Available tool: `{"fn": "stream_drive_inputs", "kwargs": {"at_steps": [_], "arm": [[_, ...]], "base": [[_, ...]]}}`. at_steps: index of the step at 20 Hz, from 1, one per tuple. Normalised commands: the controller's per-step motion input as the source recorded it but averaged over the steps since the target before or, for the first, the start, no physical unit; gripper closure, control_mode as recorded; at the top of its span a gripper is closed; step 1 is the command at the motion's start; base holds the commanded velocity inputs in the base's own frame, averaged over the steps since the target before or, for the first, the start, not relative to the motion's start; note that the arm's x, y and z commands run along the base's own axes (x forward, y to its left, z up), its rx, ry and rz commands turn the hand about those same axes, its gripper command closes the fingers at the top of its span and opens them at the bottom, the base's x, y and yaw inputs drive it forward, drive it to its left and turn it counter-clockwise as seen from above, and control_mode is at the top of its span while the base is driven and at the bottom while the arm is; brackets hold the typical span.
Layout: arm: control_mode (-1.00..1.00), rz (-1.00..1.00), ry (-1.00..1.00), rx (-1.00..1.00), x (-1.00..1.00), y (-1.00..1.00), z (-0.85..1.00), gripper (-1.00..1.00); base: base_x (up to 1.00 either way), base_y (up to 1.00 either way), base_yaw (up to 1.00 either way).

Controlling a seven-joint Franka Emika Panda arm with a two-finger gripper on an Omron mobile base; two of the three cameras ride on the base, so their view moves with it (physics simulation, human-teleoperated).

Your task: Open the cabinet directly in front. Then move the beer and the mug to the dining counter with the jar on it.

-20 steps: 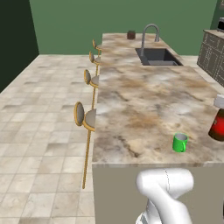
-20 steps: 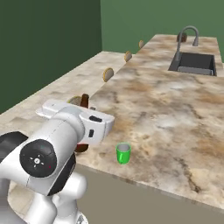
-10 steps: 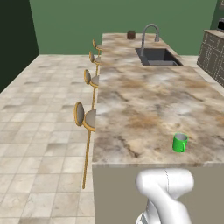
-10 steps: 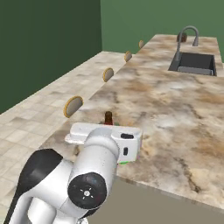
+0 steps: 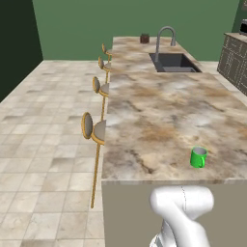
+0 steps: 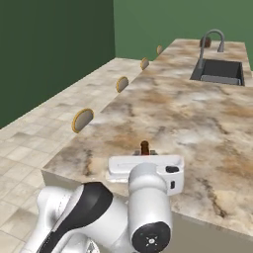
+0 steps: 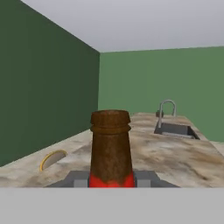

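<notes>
Beer (image 7: 110, 148) is the brown bottle with a red band on its neck, and the gripper (image 7: 111, 180) has its two grey fingers (image 7: 78, 179) pressed on each side of that red band. The jaws are closed most of the way, tight on the bottle's neck. The bottle stands straight up. From the right base view its brown top (image 6: 145, 147) pokes up just behind the white hand, over the near end of the dining counter (image 6: 197, 123).

The dining counter is long, with a brown and beige marble top (image 5: 159, 116). The green mug (image 5: 198, 157) stands on it near the near edge, upright, with its handle to the side. It is on the near end of the counter, well apart from the sink.

The dark sink (image 5: 174, 62) is set in the far half of the counter, and the bent steel faucet (image 5: 164, 41) stands at its far left corner. The small dark jar (image 5: 144, 38) sits at the very far end of the counter, past the faucet.

Round stools (image 5: 94, 131) with gold rims stand in a row along the left side of the counter. The floor (image 5: 43, 120) by them is pale tile, and the walls (image 5: 130, 19) are green.
</notes>
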Motion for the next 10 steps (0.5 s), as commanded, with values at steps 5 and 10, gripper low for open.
{"fn": "stream_drive_inputs", "kwargs": {"at_steps": [5,10], "arm": [[-1.00,0.06,0.17,-0.01,0.65,0.00,-0.25,1.00],[-1.00,0.08,0.09,-0.01,0.51,-0.10,-0.36,1.00]], "base": [[0.00,0.00,0.00],[0.00,0.00,0.00]]}}
